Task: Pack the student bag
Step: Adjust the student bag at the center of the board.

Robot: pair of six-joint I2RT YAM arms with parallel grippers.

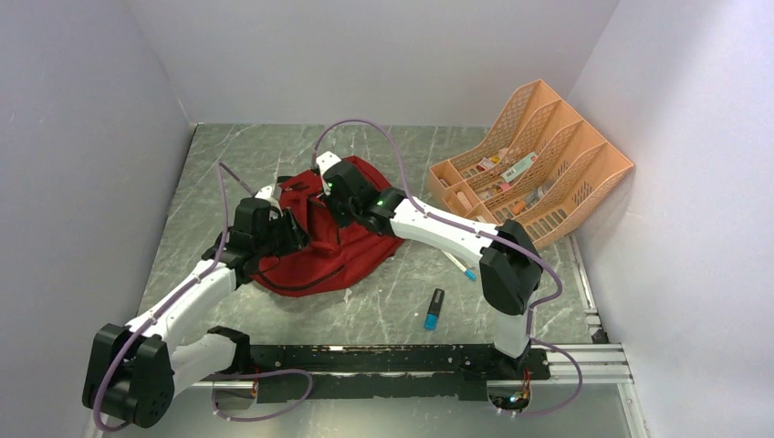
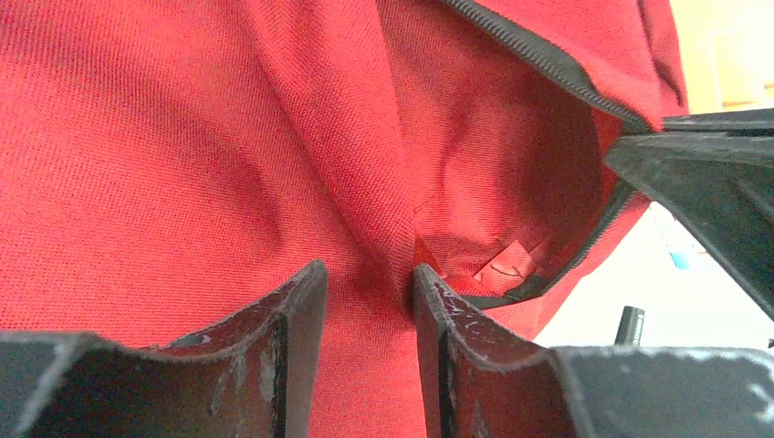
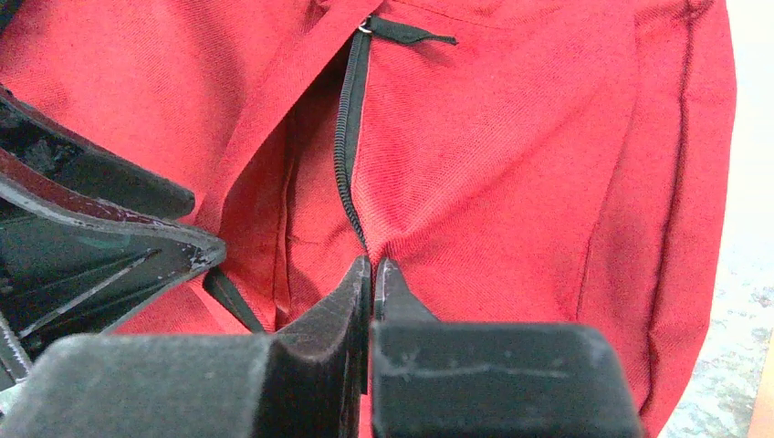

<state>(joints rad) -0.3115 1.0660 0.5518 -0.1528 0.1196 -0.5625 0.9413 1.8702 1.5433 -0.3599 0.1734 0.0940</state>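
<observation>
The student bag (image 1: 319,251) is a dark-red fabric backpack lying crumpled on the table between the two arms. My left gripper (image 1: 290,233) sits on its left part. In the left wrist view its jaws (image 2: 365,274) stand partly closed, with a thick fold of the bag's red fabric (image 2: 183,155) loose between them. My right gripper (image 1: 326,192) is over the bag's far part. In the right wrist view it (image 3: 372,265) is shut on the bag's edge, right where the black zipper (image 3: 345,137) ends. The zipper mouth gapes a little. The bag's inside is barely visible.
A peach mesh desk organiser (image 1: 534,164) holding several small items stands at the back right. A blue-capped black marker (image 1: 434,308) and a white pen (image 1: 459,265) lie on the table, right of the bag. White walls enclose the table.
</observation>
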